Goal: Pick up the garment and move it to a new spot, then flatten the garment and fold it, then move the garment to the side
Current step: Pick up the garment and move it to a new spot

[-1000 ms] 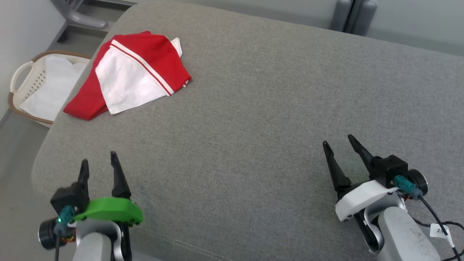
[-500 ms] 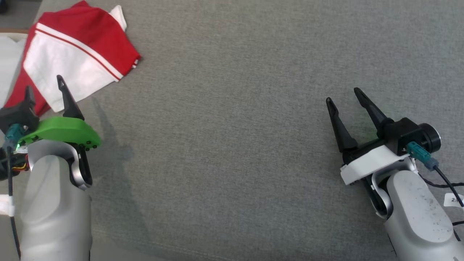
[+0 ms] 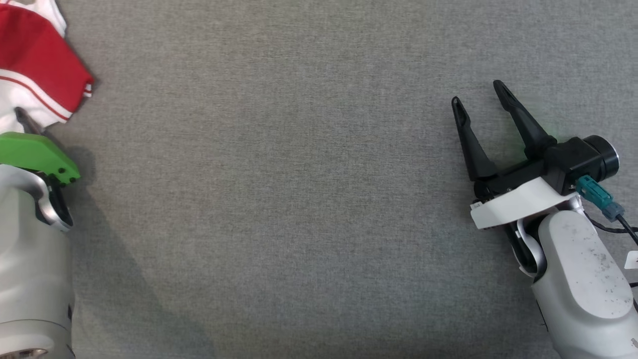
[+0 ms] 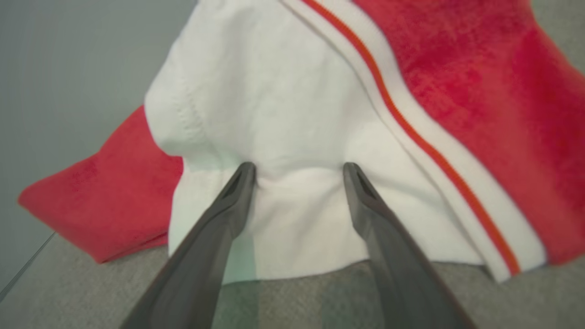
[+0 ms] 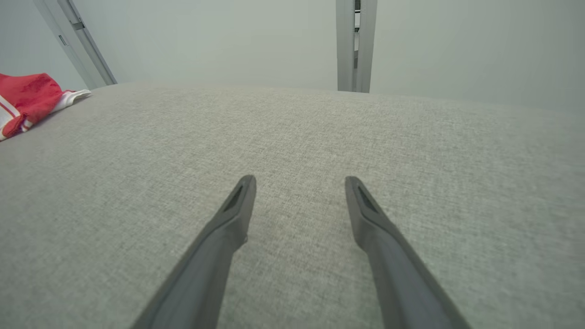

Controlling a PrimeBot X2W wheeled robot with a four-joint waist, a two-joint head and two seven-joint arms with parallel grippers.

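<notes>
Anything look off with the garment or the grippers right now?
Nothing damaged. The garment lies crumpled, folded over itself at the cushion's left edge. The left gripper is open, tips on its white panel; the right gripper is open over bare cushion.

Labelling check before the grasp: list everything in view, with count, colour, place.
garment: 1, red and white, striped trim, cushion's far left
cushion: 1, grey fabric, under everything
post: 1, grey, upright behind the cushion
frame: 1, grey, slanted, left of the post
wall: 1, pale grey, behind the cushion
left gripper: 1, dark fingers, open, tips at the garment's white panel
right gripper: 1, dark fingers, open, over bare cushion, right side
</notes>
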